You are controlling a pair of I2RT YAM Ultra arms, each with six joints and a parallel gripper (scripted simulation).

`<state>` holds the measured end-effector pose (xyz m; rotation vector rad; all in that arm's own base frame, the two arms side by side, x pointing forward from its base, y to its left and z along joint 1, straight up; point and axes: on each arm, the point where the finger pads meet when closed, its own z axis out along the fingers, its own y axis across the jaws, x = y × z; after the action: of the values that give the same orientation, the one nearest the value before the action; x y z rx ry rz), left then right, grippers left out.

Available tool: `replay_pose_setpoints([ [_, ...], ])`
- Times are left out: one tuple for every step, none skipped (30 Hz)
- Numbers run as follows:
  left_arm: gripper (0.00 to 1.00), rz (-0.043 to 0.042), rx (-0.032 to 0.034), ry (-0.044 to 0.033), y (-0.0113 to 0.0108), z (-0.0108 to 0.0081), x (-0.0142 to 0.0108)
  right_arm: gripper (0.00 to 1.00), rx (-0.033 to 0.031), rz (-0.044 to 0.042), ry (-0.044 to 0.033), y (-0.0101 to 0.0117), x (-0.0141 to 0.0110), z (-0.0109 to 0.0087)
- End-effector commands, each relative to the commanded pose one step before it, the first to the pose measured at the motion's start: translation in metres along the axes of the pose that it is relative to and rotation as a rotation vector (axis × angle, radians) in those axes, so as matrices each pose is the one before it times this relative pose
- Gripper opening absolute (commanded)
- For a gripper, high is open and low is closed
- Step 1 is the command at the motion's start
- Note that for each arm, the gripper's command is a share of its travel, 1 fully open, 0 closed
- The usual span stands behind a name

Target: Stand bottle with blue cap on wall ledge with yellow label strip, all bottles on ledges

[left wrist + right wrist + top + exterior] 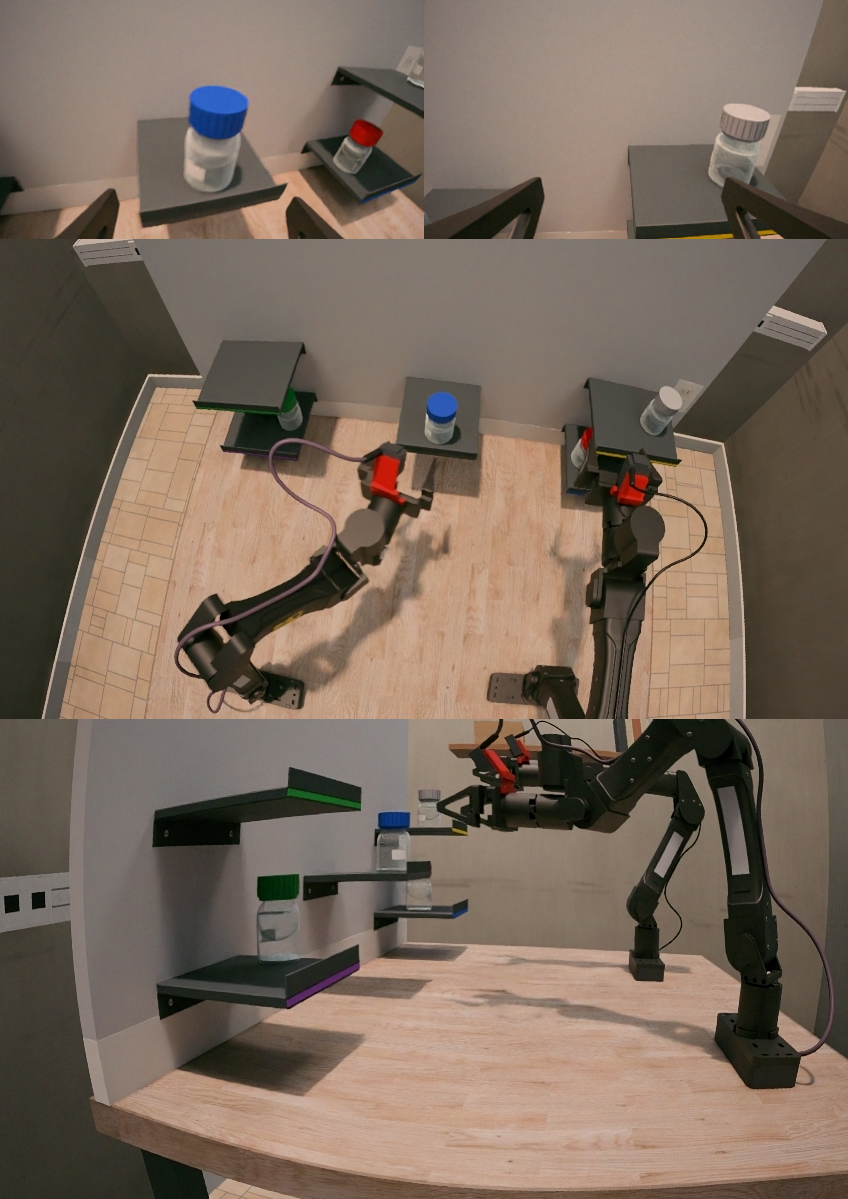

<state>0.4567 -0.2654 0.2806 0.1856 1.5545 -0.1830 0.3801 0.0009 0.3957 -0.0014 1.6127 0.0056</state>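
Note:
The blue-capped bottle point(440, 417) stands upright on the middle ledge point(416, 426), which shows no coloured strip; it also shows in the side view point(393, 840) and the left wrist view point(214, 139). My left gripper point(416, 472) is open and empty, drawn back a little from this ledge, its fingers on either side of the ledge front. The yellow-strip ledge point(630, 417) carries a grey-capped bottle point(659, 410) near its right back corner. My right gripper point(639, 462) is open and empty just in front of this ledge point(673, 184).
A red-capped bottle point(358, 146) stands on the blue-strip ledge point(368, 171) below the yellow one. A green-capped bottle point(277, 918) stands on the purple-strip ledge point(261, 977), under the empty green-strip ledge point(261, 802). The wall closes the back.

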Motion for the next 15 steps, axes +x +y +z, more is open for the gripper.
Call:
replay_pose_setpoints([
  [0.89,0.01024,-0.01022,0.04985,0.02982,-0.01918,-0.00815,1.00,-0.00168,-0.00878,-0.04277,0.00250,-0.01204,0.00286],
  [0.89,0.00196,-0.00806,0.01085,0.01398,-0.00812,-0.00462,1.00,0.00000,0.00000,0.00000,0.00000,0.00000,0.00000],
  [0.89,0.00043,-0.00920,0.00861,0.01504,-0.00875,-0.00540,1.00,0.00000,0.00000,0.00000,0.00000,0.00000,0.00000],
  [0.89,0.00364,-0.00939,0.01898,0.01349,-0.00550,0.00050,1.00,0.00000,0.00000,0.00000,0.00000,0.00000,0.00000],
  [0.89,-0.00088,-0.00911,0.00754,0.01325,-0.00670,-0.00374,1.00,0.00000,0.00000,0.00000,0.00000,0.00000,0.00000],
  [0.89,-0.00362,-0.00889,-0.00073,0.01309,-0.00768,-0.00666,1.00,0.00000,0.00000,0.00000,0.00000,0.00000,0.00000],
  [0.89,-0.00479,-0.00879,-0.00581,0.01260,-0.00799,-0.00813,1.00,0.00000,0.00000,0.00000,0.00000,0.00000,0.00000],
  [0.89,-0.00397,-0.00861,-0.00457,0.01155,-0.00681,-0.00697,1.00,0.00000,0.00000,0.00000,0.00000,0.00000,0.00000],
  [0.89,-0.00753,-0.00815,-0.02231,0.01054,-0.00606,-0.01548,1.00,0.00000,0.00000,0.00000,0.00000,0.00000,0.00000],
  [0.89,-0.00372,-0.01148,-0.00919,0.01378,-0.00754,-0.00997,1.00,0.00000,0.00000,0.00000,0.00000,0.00000,0.00000],
  [0.89,-0.00167,-0.01126,-0.00537,0.01257,-0.00660,-0.00741,1.00,0.00000,0.00000,0.00000,0.00000,0.00000,0.00000],
  [0.89,-0.00058,-0.00993,-0.00473,0.01037,-0.00515,-0.00612,1.00,0.00000,0.00000,0.00000,0.00000,0.00000,0.00000],
  [0.89,0.00000,0.00000,0.00000,0.00000,0.00000,0.00000,1.00,0.00000,0.00000,0.00000,0.00000,0.00000,0.00000],
  [0.89,0.00000,0.00000,0.00000,0.00000,0.00000,0.00000,1.00,0.00000,0.00000,0.00000,0.00000,0.00000,0.00000],
  [0.89,0.00307,-0.00913,-0.00430,0.00896,-0.00418,-0.00529,1.00,0.00000,0.00000,0.00000,0.00000,0.00000,0.00000],
])
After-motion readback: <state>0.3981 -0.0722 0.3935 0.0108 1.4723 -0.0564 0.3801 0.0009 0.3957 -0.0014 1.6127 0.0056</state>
